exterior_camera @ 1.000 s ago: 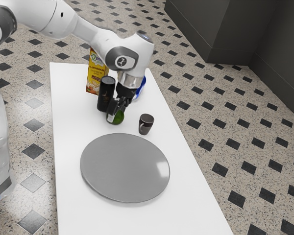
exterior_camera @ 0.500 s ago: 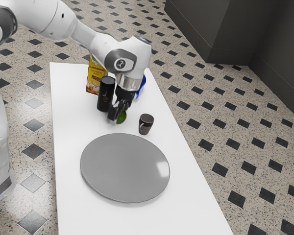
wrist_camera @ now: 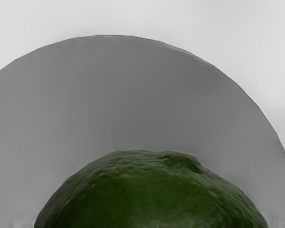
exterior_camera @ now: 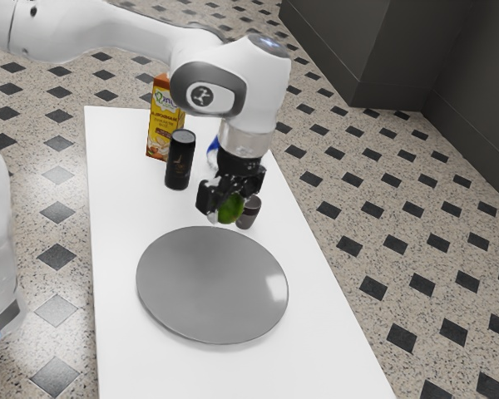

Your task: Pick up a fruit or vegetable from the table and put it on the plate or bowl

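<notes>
Lime was pinched btwn your gripper's fingers, up off the table, just by the grey plate's 12 o'clock rim. Dark cup sat close at lime's 3 o'clock. Black bottle & carton stood farther back, approx 11 o'clock.

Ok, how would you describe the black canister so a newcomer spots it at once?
Start at the white table and its big grey plate. Past the plate, just beside the orange carton, stands the black canister: upright, all black, taller than the squat brown cup nearby.
</notes>
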{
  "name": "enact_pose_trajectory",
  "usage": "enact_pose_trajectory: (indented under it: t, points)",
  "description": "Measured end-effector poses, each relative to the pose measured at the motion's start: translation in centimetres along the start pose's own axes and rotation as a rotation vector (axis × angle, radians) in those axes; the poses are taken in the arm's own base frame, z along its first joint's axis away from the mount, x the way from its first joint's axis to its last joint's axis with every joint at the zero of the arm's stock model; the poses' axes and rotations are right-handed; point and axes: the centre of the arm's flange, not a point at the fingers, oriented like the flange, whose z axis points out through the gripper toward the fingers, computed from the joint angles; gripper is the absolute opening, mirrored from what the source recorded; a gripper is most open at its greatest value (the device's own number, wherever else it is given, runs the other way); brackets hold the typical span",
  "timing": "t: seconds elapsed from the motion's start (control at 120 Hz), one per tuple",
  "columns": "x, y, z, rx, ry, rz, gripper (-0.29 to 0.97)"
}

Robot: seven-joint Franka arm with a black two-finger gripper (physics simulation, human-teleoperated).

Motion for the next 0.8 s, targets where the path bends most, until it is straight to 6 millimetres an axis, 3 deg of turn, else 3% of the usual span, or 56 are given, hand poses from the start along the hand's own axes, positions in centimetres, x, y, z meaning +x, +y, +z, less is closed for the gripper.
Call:
enact_pose_trajectory:
  t: [0.05, 0.158, 0.292, 0.392, 0.517, 0.567, 0.625, 0.675, 0.742, 0.8]
  points:
    - [-1.3, -1.2, 0.8, 0.025, 0.012, 0.017, 0.38]
    - [-1.8, -1.0, 3.4, 0.100, 0.034, -0.006, 0.37]
    - [-2.9, -2.1, 4.7, 0.152, 0.042, -0.008, 0.37]
    - [-3.2, -2.6, 4.9, 0.161, 0.050, -0.013, 0.53]
    - [-3.6, -3.1, 4.8, 0.156, 0.057, -0.013, 0.62]
    - [-4.9, -4.3, 4.5, 0.147, 0.062, 0.017, 0.64]
    - [-7.1, -6.0, 2.5, 0.107, 0.040, 0.065, 0.65]
    - [-6.1, -4.1, 0.3, 0.089, -0.005, 0.043, 0.66]
    - [-1.3, 2.0, -3.3, 0.035, -0.058, 0.023, 0.67]
    - [1.5, 7.4, -7.1, -0.069, -0.047, 0.119, 0.67]
